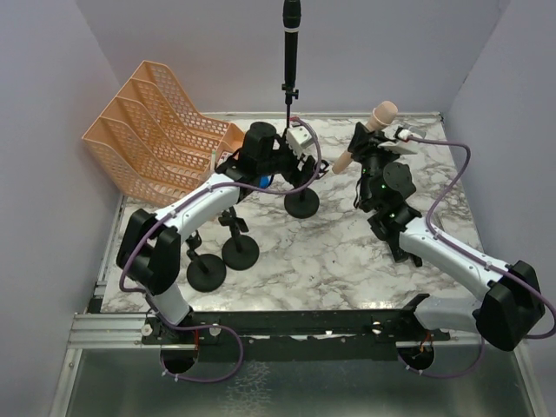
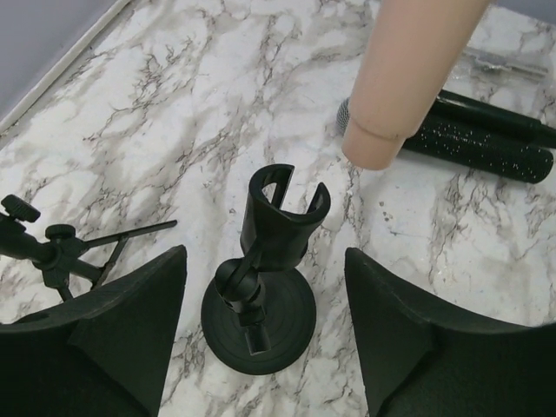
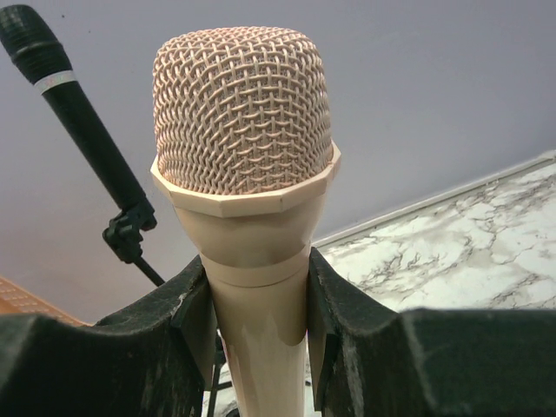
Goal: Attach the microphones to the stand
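My right gripper [image 1: 372, 155] is shut on the pale pink microphone [image 1: 363, 137] just below its mesh head [image 3: 243, 113] and holds it tilted above the table. Its tail end [image 2: 408, 78] hangs over the table beyond a short black stand [image 2: 282, 217] with an empty clip. My left gripper [image 2: 265, 256] is open, its fingers either side of that stand without touching it. One black microphone [image 1: 291, 30] sits clipped on a tall stand at the back. Two black microphones [image 2: 486, 148] lie on the table; a silver mesh head [image 2: 344, 114] peeks out behind the pink one.
An orange file rack [image 1: 156, 130] stands at the back left. Two more short stands with round bases [image 1: 240, 254] [image 1: 207, 274] stand under the left arm. Another stand's knobbed joint [image 2: 48, 248] shows left of my left fingers. Grey walls close in the table.
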Controlling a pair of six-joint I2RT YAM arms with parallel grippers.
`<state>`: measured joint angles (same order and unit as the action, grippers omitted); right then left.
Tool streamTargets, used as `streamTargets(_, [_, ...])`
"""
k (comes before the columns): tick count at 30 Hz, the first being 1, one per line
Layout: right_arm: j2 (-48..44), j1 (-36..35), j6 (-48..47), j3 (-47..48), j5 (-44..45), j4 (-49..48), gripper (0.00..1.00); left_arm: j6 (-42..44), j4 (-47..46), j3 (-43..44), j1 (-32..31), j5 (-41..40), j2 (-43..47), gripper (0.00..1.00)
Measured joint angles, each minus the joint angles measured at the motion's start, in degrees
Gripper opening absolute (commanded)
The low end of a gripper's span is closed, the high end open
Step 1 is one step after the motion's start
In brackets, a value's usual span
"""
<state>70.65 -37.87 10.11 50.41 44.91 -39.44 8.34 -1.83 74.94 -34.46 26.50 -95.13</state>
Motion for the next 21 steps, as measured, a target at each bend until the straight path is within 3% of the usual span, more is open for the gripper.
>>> streamTargets(6, [0.0,3.7,2.1,0.0,-5.6,-1.0,0.0,6.2,6.1,6.6,1.8,3.8,-5.0,0.51])
streamTargets(12, [1.1,5.7,3.7,0.0,-12.1,-2.6,0.0,9.3,11.5,9.8,5.2,9.6,-7.6,0.49])
streamTargets(21, [3.5,6.5,7.1,0.0,-20.3,-2.8,0.0,13.4,17.4,10.8,5.5,15.9,-9.8,0.44])
